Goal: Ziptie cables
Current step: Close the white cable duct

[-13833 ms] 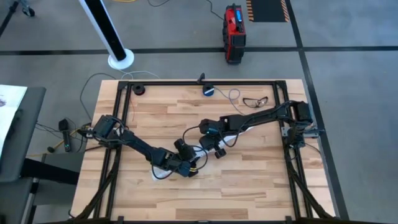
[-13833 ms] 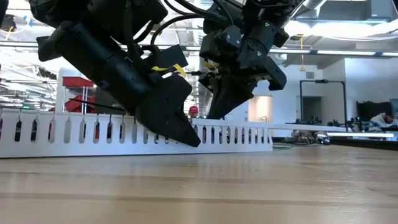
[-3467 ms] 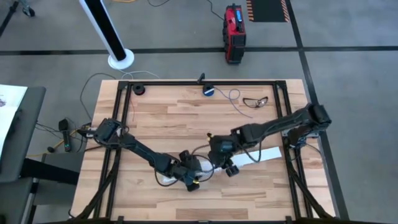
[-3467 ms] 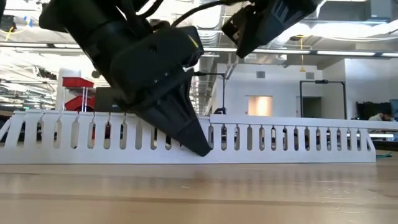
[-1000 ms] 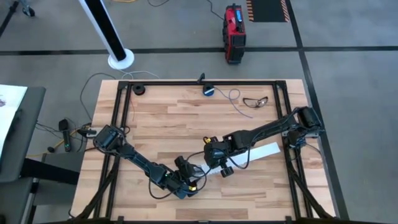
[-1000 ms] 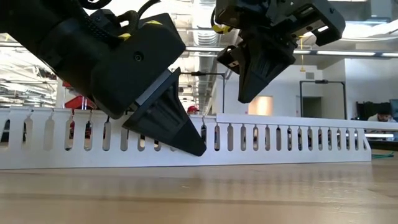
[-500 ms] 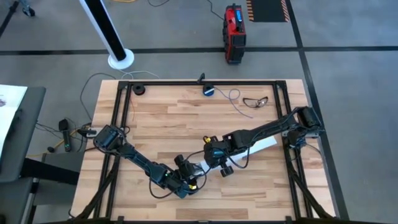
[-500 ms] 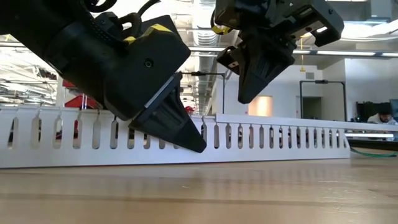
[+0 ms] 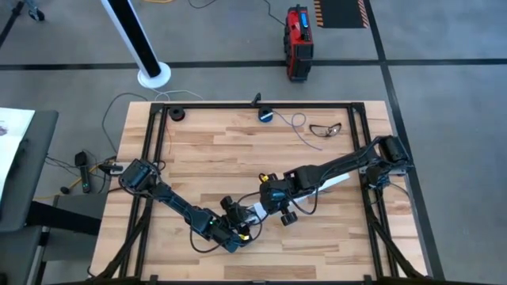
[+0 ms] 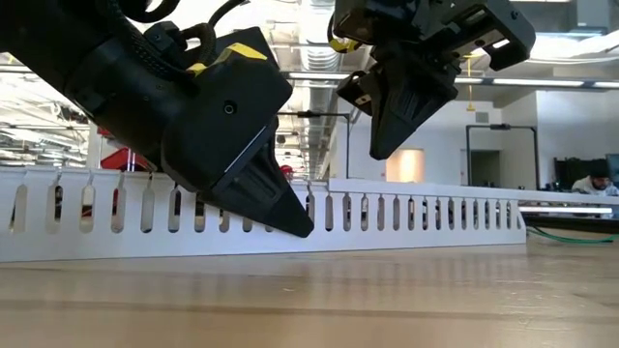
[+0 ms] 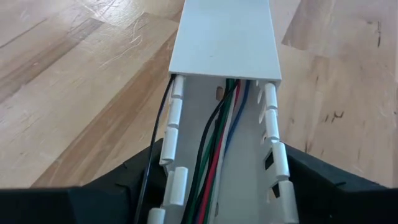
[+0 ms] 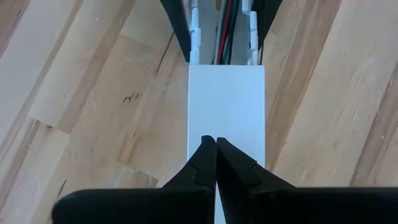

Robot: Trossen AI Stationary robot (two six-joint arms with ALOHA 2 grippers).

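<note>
Since the frame 1 second ago, the white slotted duct [image 10: 387, 224] has turned slightly on the tabletop [image 9: 317, 245] at the left gripper [image 9: 234, 224], whose wide-open jaws straddle its end near the tabletop's near edge. About 5 cables [image 11: 214, 140] lie inside along the duct's long axis. The right gripper [image 12: 216, 142], jaws closed and empty, hovers above 1 flat lid [image 12: 226, 106].
</note>
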